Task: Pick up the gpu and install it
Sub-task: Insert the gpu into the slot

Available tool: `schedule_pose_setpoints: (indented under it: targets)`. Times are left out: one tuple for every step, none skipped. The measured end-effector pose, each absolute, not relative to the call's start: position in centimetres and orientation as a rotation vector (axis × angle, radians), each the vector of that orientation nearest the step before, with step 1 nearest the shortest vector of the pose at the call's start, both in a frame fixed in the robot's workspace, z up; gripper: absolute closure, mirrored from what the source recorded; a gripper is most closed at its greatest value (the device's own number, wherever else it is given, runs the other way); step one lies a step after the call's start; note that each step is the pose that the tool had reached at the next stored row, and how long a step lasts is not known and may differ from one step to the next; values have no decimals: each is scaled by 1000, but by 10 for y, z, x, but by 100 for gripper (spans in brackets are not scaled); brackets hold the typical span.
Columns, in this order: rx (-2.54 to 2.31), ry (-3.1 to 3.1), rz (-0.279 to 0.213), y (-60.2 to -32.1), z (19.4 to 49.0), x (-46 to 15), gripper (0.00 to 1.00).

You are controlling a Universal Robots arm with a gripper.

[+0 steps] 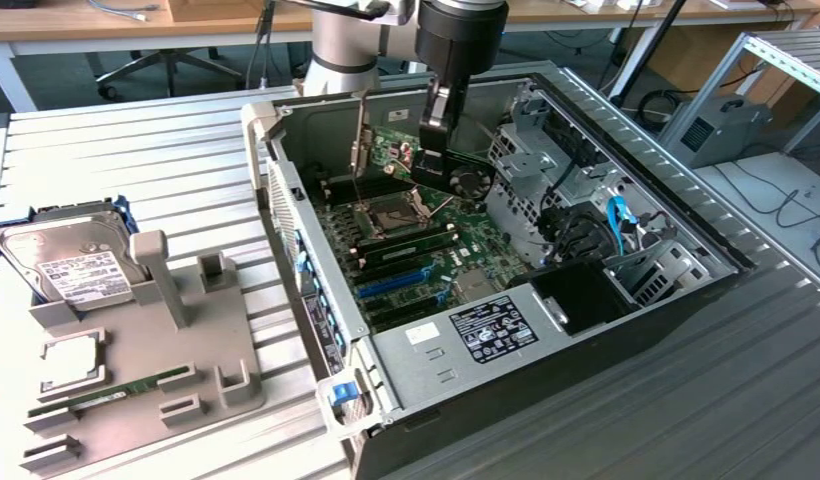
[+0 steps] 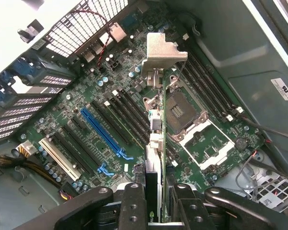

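My gripper (image 1: 434,140) hangs inside the open computer case (image 1: 383,400), shut on the gpu (image 1: 399,160). In the exterior view the gpu is a green card held on edge above the motherboard (image 1: 424,260), with its black fan (image 1: 472,181) towards the exterior view's right and its silver bracket (image 1: 355,140) towards the left. The wrist view looks along the card's edge (image 2: 156,143) to the bracket (image 2: 162,48). A black finger (image 2: 133,206) presses on each side of the card. The card is above the board, between the blue slot (image 2: 104,132) and the CPU socket (image 2: 182,112), and apart from the slots.
Beside the case, on the exterior view's left, a grey fixture (image 1: 143,350) carries a hard drive (image 1: 70,265), a CPU (image 1: 71,360) and a RAM stick (image 1: 110,393). The case walls, the drive cage (image 1: 544,150) and cables (image 1: 617,220) close in around the motherboard.
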State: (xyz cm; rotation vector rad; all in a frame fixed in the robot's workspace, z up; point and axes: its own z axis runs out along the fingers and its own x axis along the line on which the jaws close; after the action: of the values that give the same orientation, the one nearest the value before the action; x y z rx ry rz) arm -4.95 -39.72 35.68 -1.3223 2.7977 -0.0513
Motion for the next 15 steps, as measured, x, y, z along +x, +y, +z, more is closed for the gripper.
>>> schedule_pose_setpoints:
  targets:
    - [-1324,2797,-51,-397,357,-49,74]
    - [-1326,2796,-51,-397,357,-49,74]
    - [-1328,2795,-51,-397,357,-49,74]
    - [-1331,2794,-51,-397,357,-49,74]
    - [-1334,2792,-51,-397,357,-49,74]
    - [-1337,2791,-52,-397,357,-49,74]
    - [-1339,2790,-51,-397,357,-49,74]
    - [-1341,2789,-51,-397,357,-49,74]
    - [-1343,2788,-51,-397,357,-49,74]
    - [-1345,2787,-51,-397,357,-49,74]
    - [-1347,2786,-51,-397,357,-49,74]
    - [-1348,2785,-52,-397,357,-49,74]
    - [-1351,2784,-52,-397,357,-49,74]
    - [-1353,2783,-52,-397,357,-49,74]
    - [-1356,2782,-52,-397,357,-49,74]
